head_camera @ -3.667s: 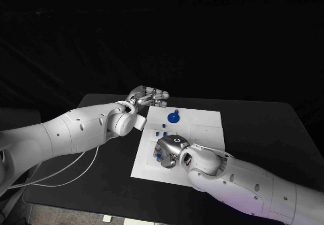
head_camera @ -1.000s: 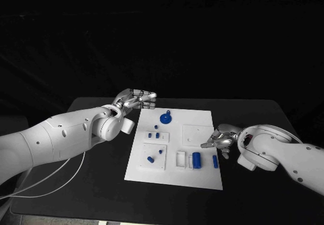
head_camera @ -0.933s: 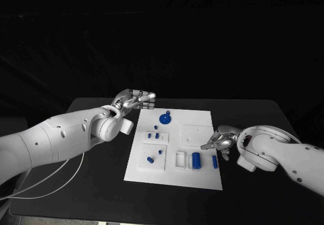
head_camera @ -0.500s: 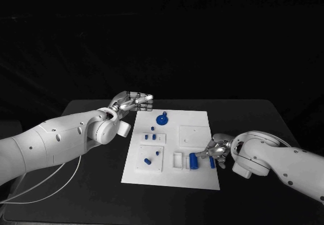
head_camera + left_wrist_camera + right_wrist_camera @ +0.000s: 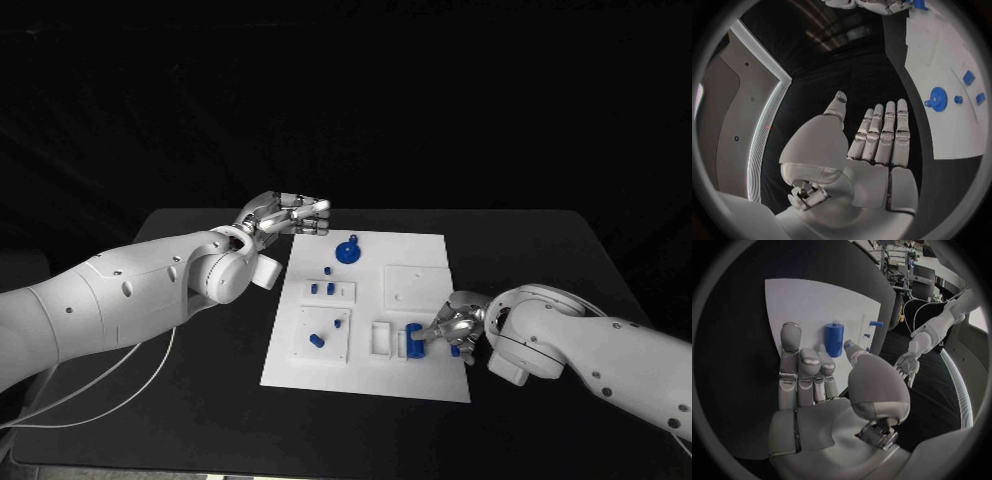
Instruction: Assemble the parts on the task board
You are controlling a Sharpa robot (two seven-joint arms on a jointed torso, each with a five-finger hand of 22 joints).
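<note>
From the head camera, the white task board point(image 5: 426, 378) lies in the middle of the black table point(image 5: 577, 250); the left hand point(image 5: 286, 214) hangs above the table just off the board's far left corner, fingers extended side by side and nothing in them; the right hand point(image 5: 450, 326) is down at the board's near right part, fingertips right by a blue cylinder point(image 5: 414, 342), though contact cannot be told from here; a blue round part with a knob point(image 5: 348, 250) sits near the board's far edge; a small blue peg point(image 5: 330, 271) lies just near of it; two small blue pieces point(image 5: 320, 289) stand side by side further toward the robot; another blue piece point(image 5: 316, 341) lies on the raised square plate on the left side of the board.

Over to the left wrist camera; the left hand point(image 5: 873, 145) shows its fingers straight and close together, thumb apart, palm bare and holding nothing; the board point(image 5: 939, 60) lies beyond the fingertips with the round knobbed part point(image 5: 937, 98) on it and small blue pieces nearby; the right hand point(image 5: 879, 6) is at the circle's rim.

Now the right wrist camera; the right hand point(image 5: 826, 390) has its fingers curled over the board point(image 5: 811, 300), the thumb tip reaching to the blue cylinder point(image 5: 834, 339), which lies on its side on the board just beyond the fingertips; nothing is closed around it; whether the thumb presses it cannot be told; the left hand point(image 5: 909, 362) hangs well apart in the background.
</note>
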